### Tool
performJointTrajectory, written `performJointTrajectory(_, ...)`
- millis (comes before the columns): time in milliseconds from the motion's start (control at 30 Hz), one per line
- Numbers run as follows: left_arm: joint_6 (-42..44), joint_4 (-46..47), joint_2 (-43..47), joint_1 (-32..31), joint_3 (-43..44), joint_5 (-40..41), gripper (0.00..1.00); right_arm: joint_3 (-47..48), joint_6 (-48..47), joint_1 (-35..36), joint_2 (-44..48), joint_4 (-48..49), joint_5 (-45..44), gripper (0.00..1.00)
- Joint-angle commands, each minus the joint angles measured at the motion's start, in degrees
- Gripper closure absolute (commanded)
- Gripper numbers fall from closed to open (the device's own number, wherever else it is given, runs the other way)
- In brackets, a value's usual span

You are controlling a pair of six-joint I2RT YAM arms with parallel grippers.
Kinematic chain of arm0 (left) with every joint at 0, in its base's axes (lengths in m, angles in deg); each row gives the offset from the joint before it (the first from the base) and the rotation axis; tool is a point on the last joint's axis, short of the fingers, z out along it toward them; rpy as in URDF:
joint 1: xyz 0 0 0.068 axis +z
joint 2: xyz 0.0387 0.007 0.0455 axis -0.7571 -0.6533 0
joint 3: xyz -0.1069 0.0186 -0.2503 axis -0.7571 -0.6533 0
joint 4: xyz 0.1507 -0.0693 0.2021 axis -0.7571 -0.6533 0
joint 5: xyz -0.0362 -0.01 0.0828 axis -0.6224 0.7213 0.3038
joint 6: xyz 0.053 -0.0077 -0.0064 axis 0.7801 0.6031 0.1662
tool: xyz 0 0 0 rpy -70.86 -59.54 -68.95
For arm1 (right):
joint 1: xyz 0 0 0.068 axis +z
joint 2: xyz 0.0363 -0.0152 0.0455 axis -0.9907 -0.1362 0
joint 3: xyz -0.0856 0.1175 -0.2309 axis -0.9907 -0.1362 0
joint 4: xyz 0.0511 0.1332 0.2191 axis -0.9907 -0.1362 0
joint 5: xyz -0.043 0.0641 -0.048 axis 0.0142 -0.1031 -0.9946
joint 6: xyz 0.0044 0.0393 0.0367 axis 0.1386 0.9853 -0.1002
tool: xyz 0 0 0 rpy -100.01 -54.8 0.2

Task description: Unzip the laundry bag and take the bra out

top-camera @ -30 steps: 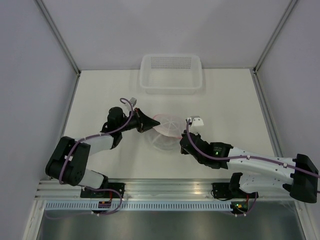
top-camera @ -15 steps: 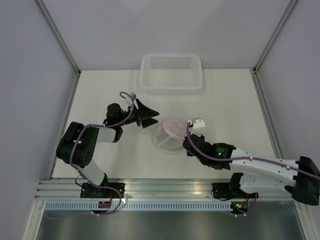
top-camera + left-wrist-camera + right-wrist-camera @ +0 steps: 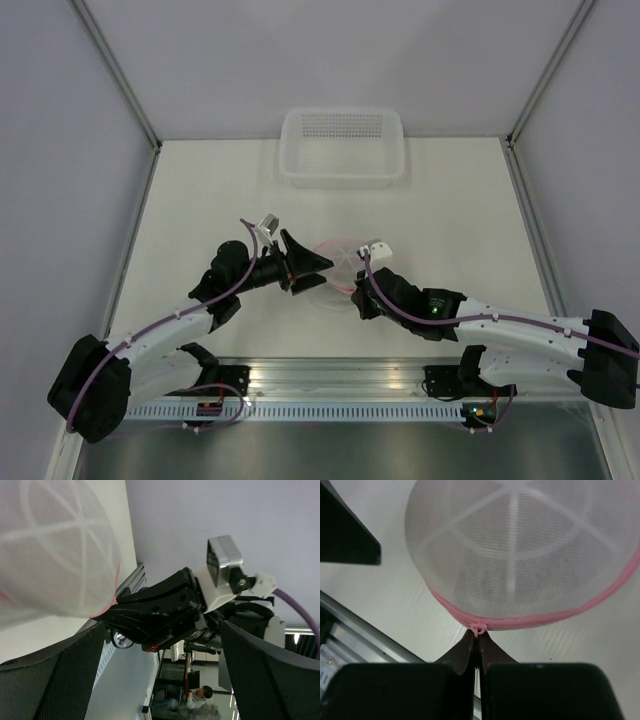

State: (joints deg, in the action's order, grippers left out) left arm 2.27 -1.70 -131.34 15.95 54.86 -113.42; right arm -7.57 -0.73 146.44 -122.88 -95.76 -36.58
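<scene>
The laundry bag point(image 3: 336, 262) is a small dome of white mesh with pink zipper trim, lying mid-table. In the right wrist view the laundry bag point(image 3: 520, 550) fills the top, and my right gripper point(image 3: 477, 635) is shut on its pink zipper pull point(image 3: 477, 628). From above, the right gripper point(image 3: 357, 288) sits at the bag's near edge. My left gripper point(image 3: 312, 272) stands open just left of the bag, with nothing between its fingers. In the left wrist view the left gripper point(image 3: 161, 625) faces the right arm, the laundry bag point(image 3: 50, 545) at upper left. The bra is hidden.
A clear plastic basket point(image 3: 342, 148) stands at the back of the table. Grey walls close in both sides and the back. A metal rail point(image 3: 330, 375) runs along the near edge by the arm bases.
My left gripper let go of the bag, opened wide and swung toward the near side beside the bag. The right gripper stayed shut on the zipper pull and shifted slightly left.
</scene>
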Motion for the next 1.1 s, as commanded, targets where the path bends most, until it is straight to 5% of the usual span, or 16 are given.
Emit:
performJointTrajectory(0, 1.21, -13.78, 2.92, -4.35, 1.80, 7.54, 0.00, -0.38, -1.06, -0.11, -0.25, 6.93, 6.58, 1.00)
performJointTrajectory(133, -0.10, -18.28, 6.43, -7.70, -2.22, 11.58, 0.00, -1.00, -0.96, -0.11, -0.60, 8.77, 8.94, 0.99)
performJointTrajectory(333, -3.89, -12.22, 6.18, -8.23, -7.07, 15.98, 0.00, -1.79, -1.58, -0.02, -1.13, 11.25, 12.03, 1.00)
performJointTrajectory(833, -4.94, -4.92, -9.55, -11.21, 3.12, 23.81, 0.02, -1.70, -3.69, 0.68, -2.71, 10.81, 14.58, 1.00)
performJointTrajectory(900, -4.51, -4.57, -10.34, -12.01, 3.65, 23.89, 0.11, -1.53, -3.95, 0.86, -2.89, 10.89, 14.58, 0.99)
performJointTrajectory(1000, -4.50, -2.38, -10.96, -12.27, 2.60, 23.63, 0.39, -1.18, -4.13, 0.86, -3.15, 10.72, 13.97, 1.00)
performJointTrajectory(1033, -4.59, -2.03, -10.96, -12.27, 2.16, 23.63, 0.50, -1.00, -4.13, 0.86, -3.24, 10.19, 13.53, 1.00)
performJointTrajectory(1067, -4.59, -1.93, -10.61, -12.27, 1.98, 23.80, 0.74, -0.83, -4.13, 0.86, -3.41, 9.67, 13.00, 1.00)
